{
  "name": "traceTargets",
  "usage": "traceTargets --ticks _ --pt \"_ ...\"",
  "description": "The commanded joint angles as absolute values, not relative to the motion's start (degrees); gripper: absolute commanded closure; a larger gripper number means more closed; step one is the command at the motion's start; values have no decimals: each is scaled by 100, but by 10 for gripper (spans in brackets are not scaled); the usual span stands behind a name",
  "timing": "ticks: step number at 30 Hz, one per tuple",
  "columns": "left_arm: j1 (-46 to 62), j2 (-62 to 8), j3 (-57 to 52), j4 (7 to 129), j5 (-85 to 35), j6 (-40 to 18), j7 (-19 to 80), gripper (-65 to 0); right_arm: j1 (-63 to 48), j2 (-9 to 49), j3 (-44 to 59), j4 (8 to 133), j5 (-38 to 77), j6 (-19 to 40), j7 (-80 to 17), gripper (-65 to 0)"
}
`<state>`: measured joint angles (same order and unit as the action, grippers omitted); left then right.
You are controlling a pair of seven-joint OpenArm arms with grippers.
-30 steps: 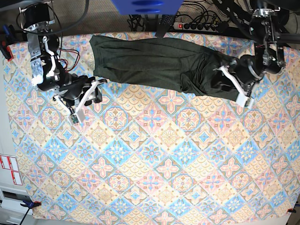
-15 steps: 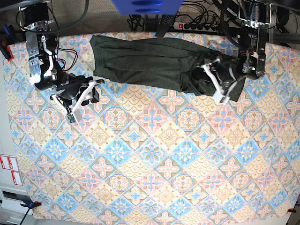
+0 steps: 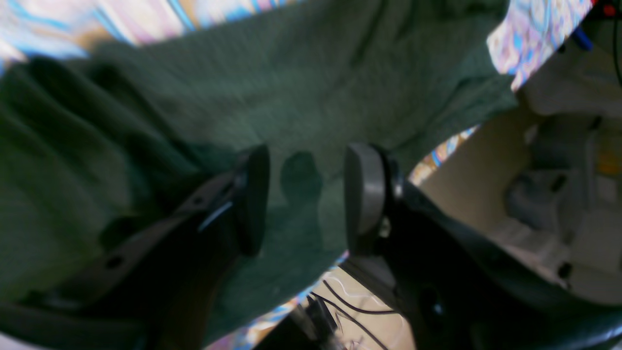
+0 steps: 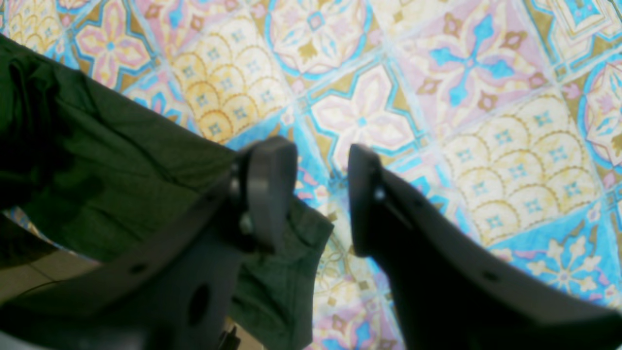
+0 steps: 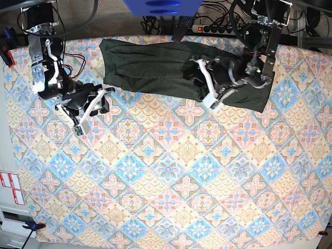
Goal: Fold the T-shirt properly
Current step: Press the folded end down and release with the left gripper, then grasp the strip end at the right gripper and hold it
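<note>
The T-shirt [image 5: 155,67], dark olive green, lies stretched in a long band along the table's back edge, bunched into folds at its right end. My left gripper [image 5: 204,83] hovers over the shirt's right-of-middle part; in the left wrist view this gripper [image 3: 306,194] is open, with only green fabric [image 3: 301,97] below the gap. My right gripper [image 5: 96,109] sits by the shirt's lower left corner. The right wrist view shows it [image 4: 318,194] open over the patterned cloth, one finger [image 4: 269,189] above the shirt's corner [image 4: 291,253].
A patterned tablecloth [image 5: 166,171] covers the table. A power strip and cables [image 5: 218,26] lie behind the back edge, beside a blue object [image 5: 161,6]. A clamp [image 5: 5,54] grips the left edge.
My left arm has swept leftward along the shirt, from its bunched right end to right of its middle. The right arm has barely moved. Both grippers stay open.
</note>
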<state>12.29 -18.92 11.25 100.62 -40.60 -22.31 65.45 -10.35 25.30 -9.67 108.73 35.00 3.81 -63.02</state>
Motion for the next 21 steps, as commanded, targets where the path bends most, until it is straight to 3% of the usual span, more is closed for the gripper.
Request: traceTargets --ticks 1,13,21 --pt "1226 -2035 831 10299 -4119 -2229 6519 -248 -1086 2642 -910 10941 3547 391 -6273 -221" --pt "1560 -2053 -1490 10607 -4048 -2229 6527 -248 -1903 2633 -690 10466 3556 391 -6273 -223" --pt "1578 -2053 -1956 10589 -4040 -2229 6527 -248 -2044 2633 -725 9886 3565 400 -6273 -231"
